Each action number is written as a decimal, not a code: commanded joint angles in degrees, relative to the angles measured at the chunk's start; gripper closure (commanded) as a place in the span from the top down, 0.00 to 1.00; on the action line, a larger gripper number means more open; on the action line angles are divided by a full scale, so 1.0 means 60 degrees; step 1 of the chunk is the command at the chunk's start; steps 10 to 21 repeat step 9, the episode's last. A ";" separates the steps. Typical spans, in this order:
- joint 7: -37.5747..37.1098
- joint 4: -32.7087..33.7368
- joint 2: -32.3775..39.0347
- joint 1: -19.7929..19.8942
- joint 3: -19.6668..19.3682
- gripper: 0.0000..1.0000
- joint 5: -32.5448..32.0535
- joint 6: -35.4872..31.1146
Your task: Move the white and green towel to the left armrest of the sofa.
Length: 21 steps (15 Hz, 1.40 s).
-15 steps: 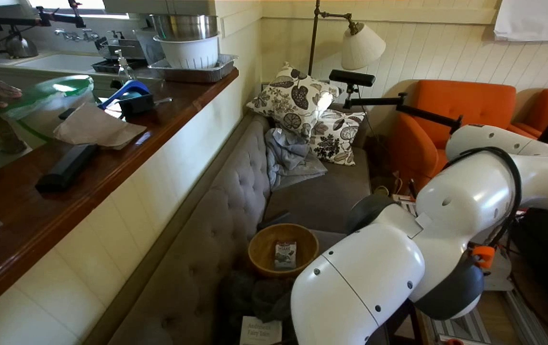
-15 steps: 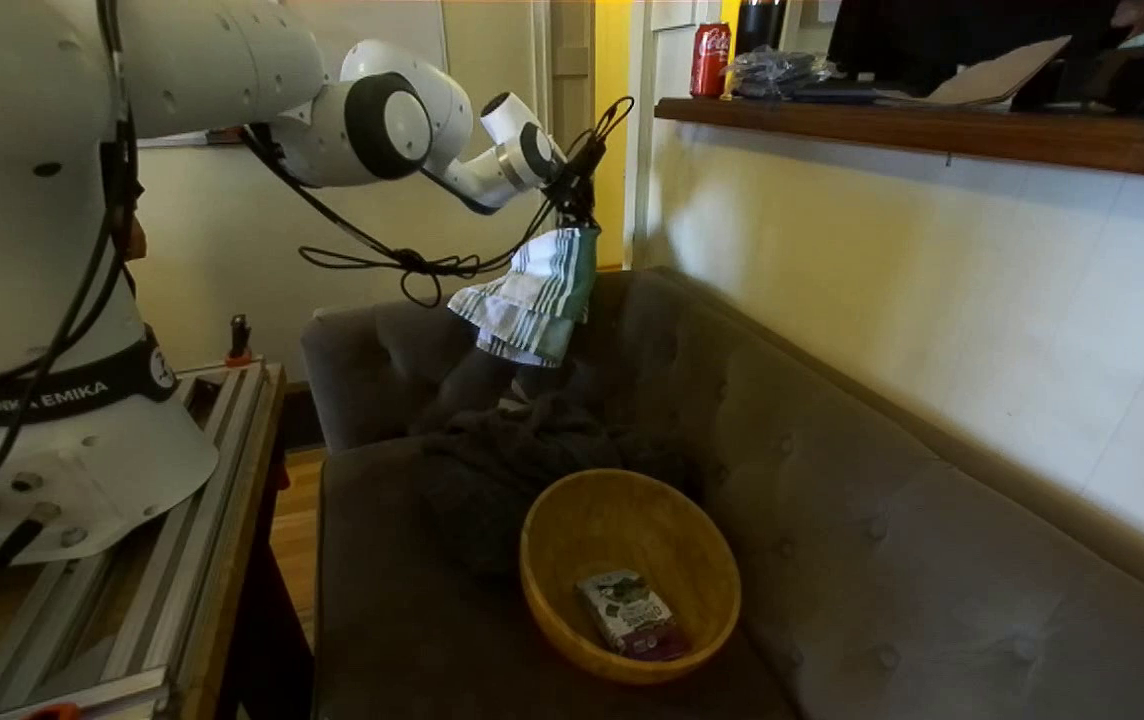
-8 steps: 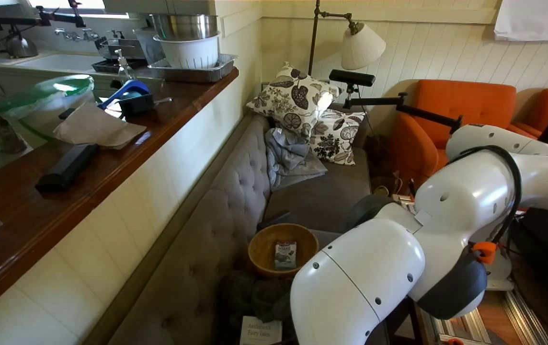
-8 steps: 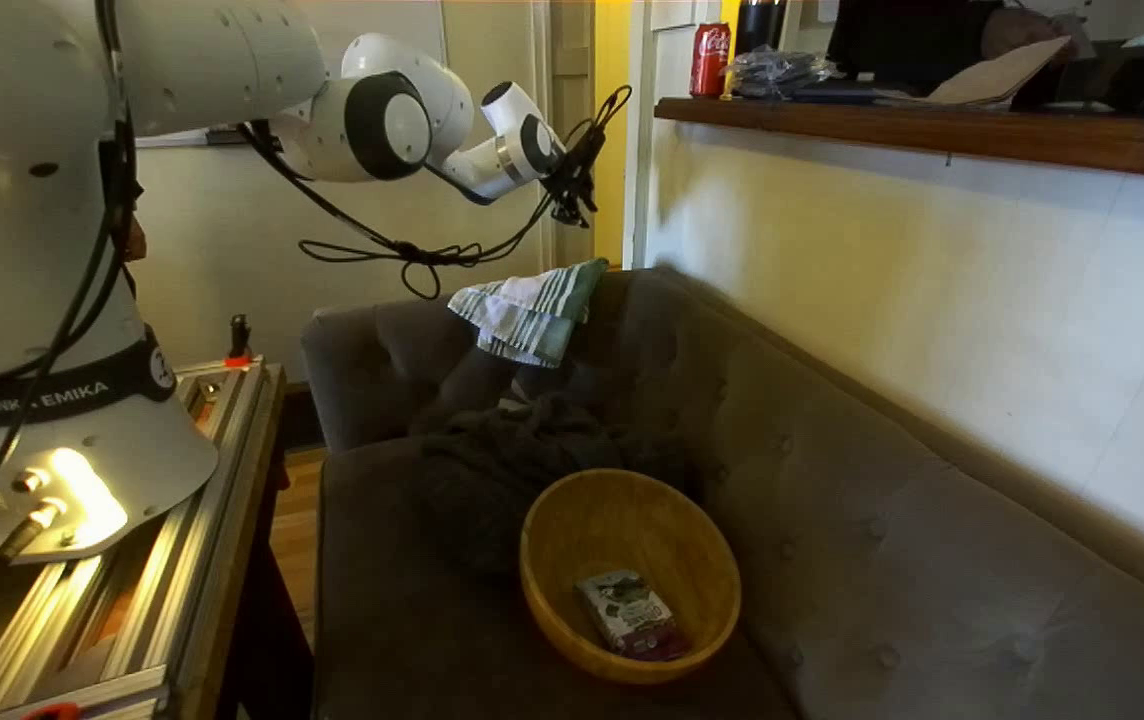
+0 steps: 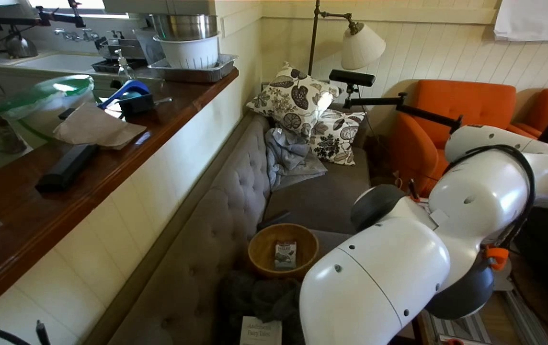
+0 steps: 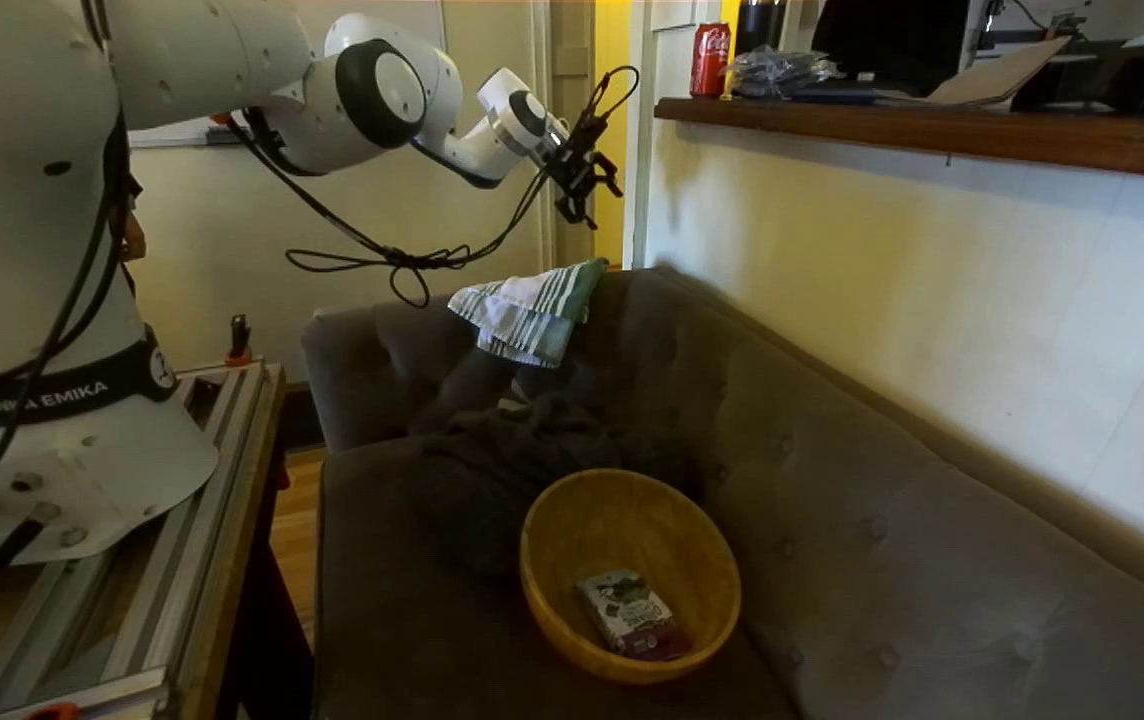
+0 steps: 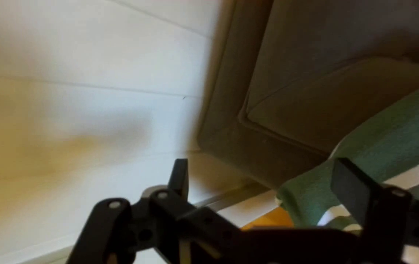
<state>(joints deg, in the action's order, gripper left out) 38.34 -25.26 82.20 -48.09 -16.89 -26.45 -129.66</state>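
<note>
The white and green towel lies draped over the sofa's far armrest, close to the corner with the backrest. Its lower part hangs down the armrest's inner side. Above it, apart from the cloth, my gripper stands open and holds nothing. In the wrist view the fingers are spread wide, and the towel shows below and behind one of them. Neither the towel nor the gripper itself is in view in an exterior view that shows the arm close up.
A wooden bowl with a small packet sits on the sofa seat. Behind it lies a dark bunched blanket. A wooden ledge runs along the wall above the sofa back. Loose cables hang under the arm.
One second ago the gripper held the towel's top. It has let go, opened and risen away. The towel's top has dropped onto the armrest.
</note>
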 commanded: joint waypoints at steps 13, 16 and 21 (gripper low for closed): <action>-0.2537 -0.0085 -0.0819 -0.0863 0.0178 1.00 -0.0218 0.4427; -0.2537 -0.0085 -0.0819 -0.0863 0.0178 1.00 -0.0218 0.4427; -0.2537 -0.0085 -0.0819 -0.0863 0.0178 1.00 -0.0218 0.4427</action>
